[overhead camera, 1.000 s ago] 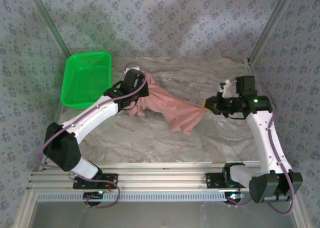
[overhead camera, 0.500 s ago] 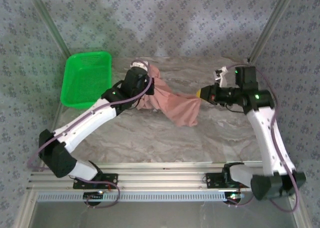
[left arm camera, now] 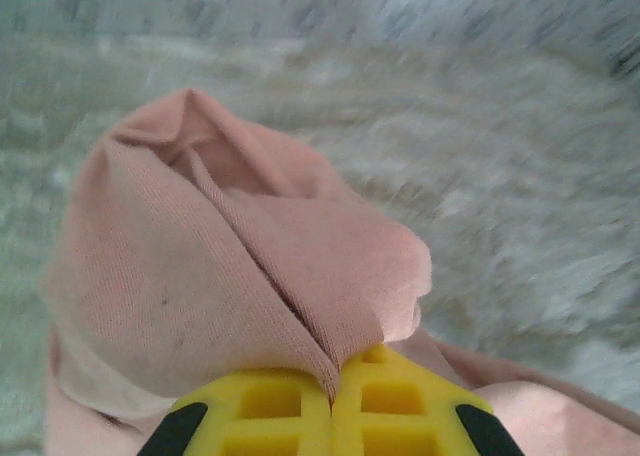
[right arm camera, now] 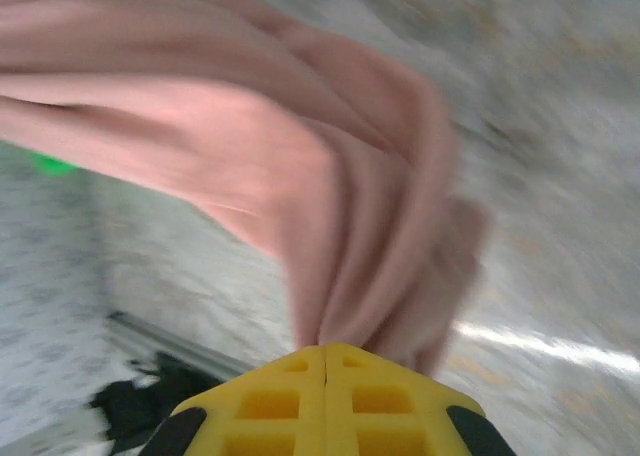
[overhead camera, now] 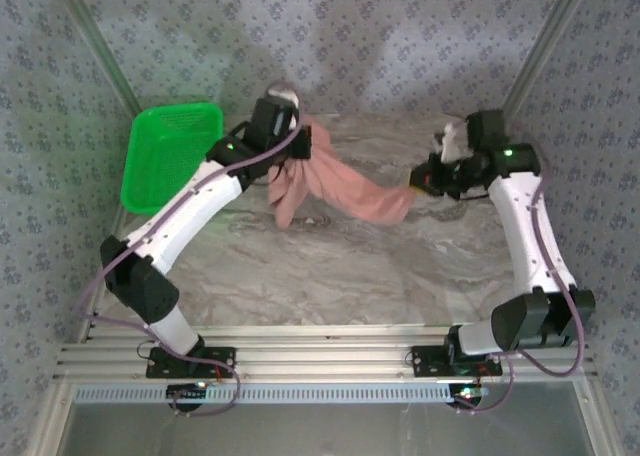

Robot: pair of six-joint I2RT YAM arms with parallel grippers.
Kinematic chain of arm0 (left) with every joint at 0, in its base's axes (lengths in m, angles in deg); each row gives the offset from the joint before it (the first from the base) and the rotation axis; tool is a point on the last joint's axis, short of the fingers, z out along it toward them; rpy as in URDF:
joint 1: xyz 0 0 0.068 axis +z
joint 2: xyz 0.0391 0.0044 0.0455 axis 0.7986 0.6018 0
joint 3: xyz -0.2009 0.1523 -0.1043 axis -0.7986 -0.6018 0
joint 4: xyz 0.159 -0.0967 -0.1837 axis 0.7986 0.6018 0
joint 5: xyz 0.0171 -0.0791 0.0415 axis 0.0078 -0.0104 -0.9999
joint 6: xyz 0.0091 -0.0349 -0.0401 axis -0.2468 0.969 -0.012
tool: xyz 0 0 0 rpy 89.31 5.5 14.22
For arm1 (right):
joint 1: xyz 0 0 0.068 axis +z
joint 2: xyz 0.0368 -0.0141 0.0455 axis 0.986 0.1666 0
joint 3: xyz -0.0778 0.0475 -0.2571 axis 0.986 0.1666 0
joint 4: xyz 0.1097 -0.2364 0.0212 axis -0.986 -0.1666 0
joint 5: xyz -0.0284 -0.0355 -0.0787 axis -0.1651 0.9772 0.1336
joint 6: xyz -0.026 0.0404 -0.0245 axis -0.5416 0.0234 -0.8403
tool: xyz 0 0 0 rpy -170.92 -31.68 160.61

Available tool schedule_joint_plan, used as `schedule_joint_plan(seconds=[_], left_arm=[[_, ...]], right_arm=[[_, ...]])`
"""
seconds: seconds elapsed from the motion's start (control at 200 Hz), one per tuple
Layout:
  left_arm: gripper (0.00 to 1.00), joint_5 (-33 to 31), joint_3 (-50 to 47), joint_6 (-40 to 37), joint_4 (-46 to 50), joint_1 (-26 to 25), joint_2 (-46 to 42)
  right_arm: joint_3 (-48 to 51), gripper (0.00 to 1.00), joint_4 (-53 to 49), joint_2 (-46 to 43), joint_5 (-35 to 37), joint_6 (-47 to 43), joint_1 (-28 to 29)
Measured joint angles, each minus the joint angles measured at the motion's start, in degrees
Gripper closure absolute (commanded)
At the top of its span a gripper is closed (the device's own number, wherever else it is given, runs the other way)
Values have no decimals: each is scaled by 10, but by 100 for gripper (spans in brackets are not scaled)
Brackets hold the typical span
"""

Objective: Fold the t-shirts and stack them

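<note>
- Jaws of the left gripper [left arm camera: 335, 376] are pressed fully together on a pinched fold of the soft salmon-pink cotton t-shirt [overhead camera: 345, 191], just right of the green plastic mesh basket [overhead camera: 170, 161].
- The right gripper [right arm camera: 325, 351], well to the right of the basket, is clamped the same way on a bunched edge of the cloth.
- The t-shirt hangs between the two grips as a sagging, twisted band. Whether its lowest fold touches the surface I cannot tell.
- The step in hand looks like spreading the shirt before the first fold.
- To do it well, draw the grips apart evenly until the sag goes.
- Hold both at one height and lower the cloth onto bare surface so it lands flat, not roped.
- Both grips hold gathered layers, so a hard pull may slip one out.
- The marbled grey-beige tabletop [overhead camera: 330, 276] lies flat and bare nearer than the basket, with room to lay the shirt out.
- Beyond the basket, blue-grey patterned fabric walls [overhead camera: 350, 46] close the space, with slanted metal corner posts [overhead camera: 530, 76].
</note>
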Motion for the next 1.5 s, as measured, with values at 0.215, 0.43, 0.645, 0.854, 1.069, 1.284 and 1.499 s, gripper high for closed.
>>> schedule_joint_plan(seconds=[0.215,0.43,0.645,0.854,1.069,1.284,1.499], left_arm=[[100,13,-45,-10,-94,-12,-154],[100,9,-118,-6,-84,6,-168],[100,9,-202,1,-38,-12,-188],[100,0,-274,19,-36,-12,-200],[100,-4,-305,24,-59,-8,-91],[99,-4,-258,21,-77,11,71],[39,12,-160,26,-79,35,170]], right_arm=[[11,100,97,-110,-80,56,-47],[74,100,65,-82,-82,49,-46],[111,100,30,-137,-96,38,-45],[209,100,8,-131,-75,13,-45],[261,100,15,3,-16,-22,-48],[211,99,31,164,42,-67,-49],[126,45,96,275,98,-72,-51]])
